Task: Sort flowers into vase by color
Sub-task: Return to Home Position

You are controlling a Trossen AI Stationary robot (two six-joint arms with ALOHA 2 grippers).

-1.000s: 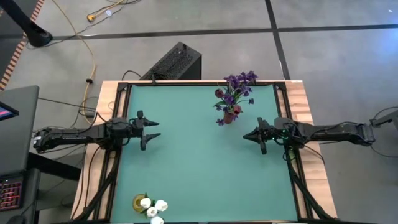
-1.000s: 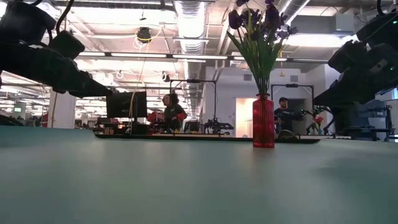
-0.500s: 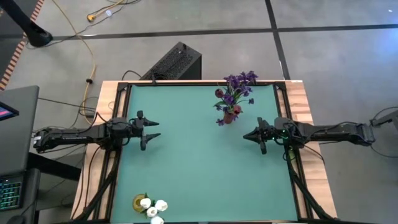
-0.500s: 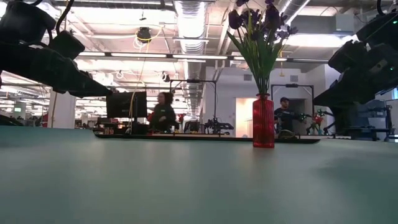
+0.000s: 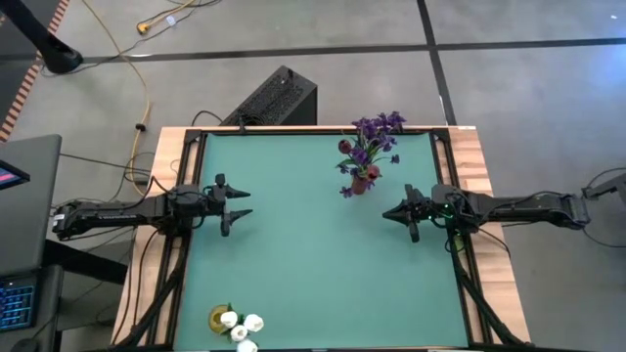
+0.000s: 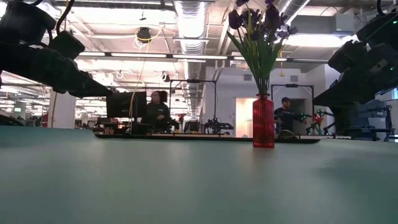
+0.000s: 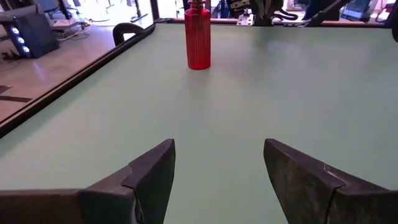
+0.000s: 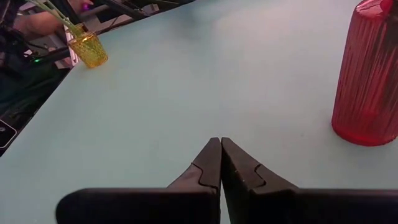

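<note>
A ribbed red vase (image 5: 363, 183) at one o'clock held bushy purple sprigs (image 5: 378, 128); left gripper (image 5: 248, 202) hovered level, spread; right gripper (image 5: 385, 214) pinched together.

Flowers (image 5: 374, 135) in a vase (image 5: 362, 182) near the back edge of the table (image 5: 313, 284), right of centre, more flowers (image 5: 242, 326) in a second vase (image 5: 217, 317) at the front-left corner

Table (image 5: 313, 274): teal top, wood side strips, black frame rails. Two items stand on it. Red vase (image 6: 263, 121) upright near one edge, toward the right arm's side. Yellow glass vase (image 8: 87, 48) at the opposite edge, left-arm corner.
</note>
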